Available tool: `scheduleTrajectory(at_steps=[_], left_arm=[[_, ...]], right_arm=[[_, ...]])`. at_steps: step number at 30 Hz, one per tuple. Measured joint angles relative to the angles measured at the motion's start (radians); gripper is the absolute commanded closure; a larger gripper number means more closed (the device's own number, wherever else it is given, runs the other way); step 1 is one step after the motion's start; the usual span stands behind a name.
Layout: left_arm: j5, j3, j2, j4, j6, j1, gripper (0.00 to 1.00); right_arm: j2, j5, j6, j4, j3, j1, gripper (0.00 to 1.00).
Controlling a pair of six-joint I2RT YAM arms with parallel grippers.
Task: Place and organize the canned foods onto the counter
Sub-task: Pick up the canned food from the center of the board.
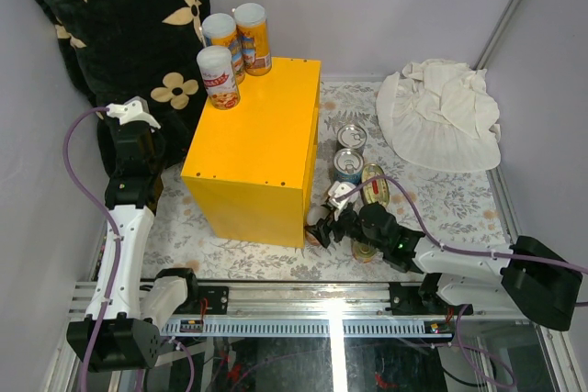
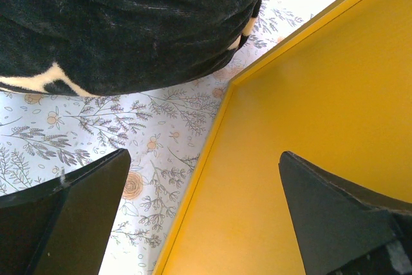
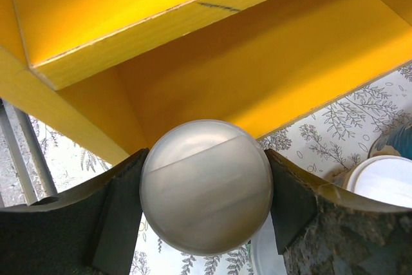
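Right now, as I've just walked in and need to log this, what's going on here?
The right gripper has its jaws against both sides of a silver-ended round can, low beside the bright yellow rectangular box. The left gripper hangs open and empty at the box's other side. Three slim white-lidded cans stand on the box's far corner; two silver-topped cans and a gold oval tin sit on the floral table.

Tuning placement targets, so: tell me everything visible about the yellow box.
The yellow box is a bright, matte, board-like rectangular block standing on the floral table cover. Its flat top has small dark dots along the edges and carries three slim cans at the far-left corner. Its right side looks open, with an inner shelf. The black pillow lies close behind-left; contact unclear. The right pincer, a silver-ended can between its fingers, sits at the near-right corner.
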Motion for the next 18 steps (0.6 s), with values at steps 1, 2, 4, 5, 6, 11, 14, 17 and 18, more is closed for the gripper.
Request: scheduleTrajectory(at_steps=[1,2,4,5,6,11,14,17,18], left_arm=[[0.000,0.000,0.000,0.000,0.000,0.000,0.00],[0.000,0.000,0.000,0.000,0.000,0.000,0.00],[0.000,0.000,0.000,0.000,0.000,0.000,0.00],[0.000,0.000,0.000,0.000,0.000,0.000,0.00],[0.001,0.000,0.000,0.000,0.000,0.000,0.00],[0.009,0.000,0.000,0.000,0.000,0.000,0.00],[0.011,0.000,0.000,0.000,0.000,0.000,0.00],[0.014,0.000,0.000,0.000,-0.001,0.000,0.00],[0.015,0.000,0.000,0.000,-0.001,0.000,0.00]], right_arm=[[-0.006,-0.001,0.002,-0.003,-0.002,0.000,0.49],[-0.019,-0.005,0.005,-0.011,-0.006,0.000,0.51],[-0.054,-0.010,0.012,-0.042,-0.014,0.000,0.56],[-0.075,-0.010,0.015,-0.063,-0.018,0.000,0.61],[-0.093,-0.010,0.018,-0.084,-0.019,0.000,0.68],[-0.200,-0.010,0.037,-0.188,-0.021,0.000,0.91],[-0.269,-0.009,0.043,-0.242,-0.019,0.000,0.99],[-0.331,-0.009,0.042,-0.327,0.002,0.000,1.00],[-0.346,-0.009,0.040,-0.356,0.014,0.000,1.00]])
